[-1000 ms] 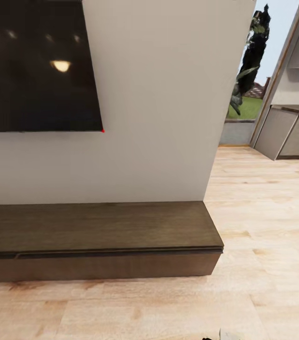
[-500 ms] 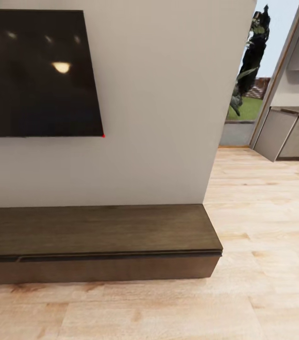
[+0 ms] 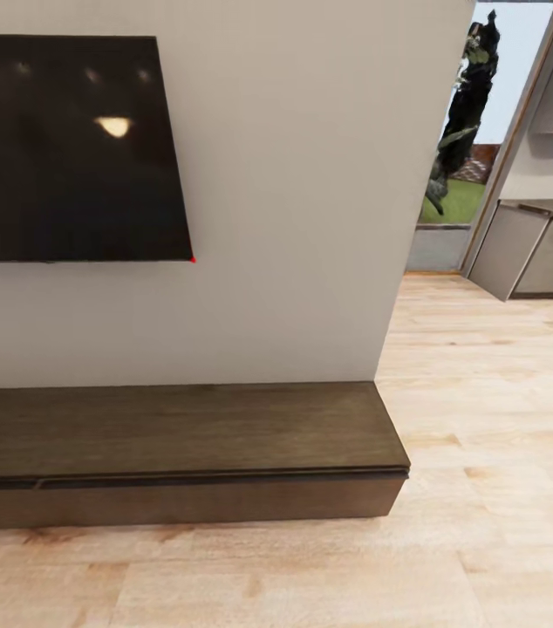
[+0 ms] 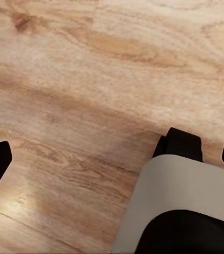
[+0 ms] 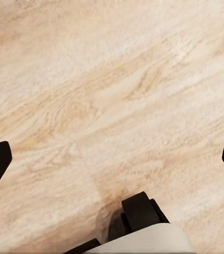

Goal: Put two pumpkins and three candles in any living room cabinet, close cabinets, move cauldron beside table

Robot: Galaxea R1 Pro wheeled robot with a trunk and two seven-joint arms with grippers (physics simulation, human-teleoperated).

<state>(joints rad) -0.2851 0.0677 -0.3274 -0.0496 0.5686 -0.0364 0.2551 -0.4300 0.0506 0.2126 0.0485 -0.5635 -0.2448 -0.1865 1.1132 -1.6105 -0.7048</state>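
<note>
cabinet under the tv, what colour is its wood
Dark brown, with a fine wood grain along the cabinet top. The head view shows it best.

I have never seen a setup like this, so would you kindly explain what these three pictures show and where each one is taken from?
These are simulator renders from a wheeled robot with two arms. The large picture comes from its head camera: it faces a long, low, dark-brown cabinet against a white wall, its drawer fronts shut and nothing lying on its top, under a black TV. To the right, the wood-plank floor runs toward grey kitchen units. The other two pictures come from cameras near each gripper, both looking at the floor. The left gripper and right gripper have their dark fingertips spread wide at the picture edges, open, and hold nothing.
</note>
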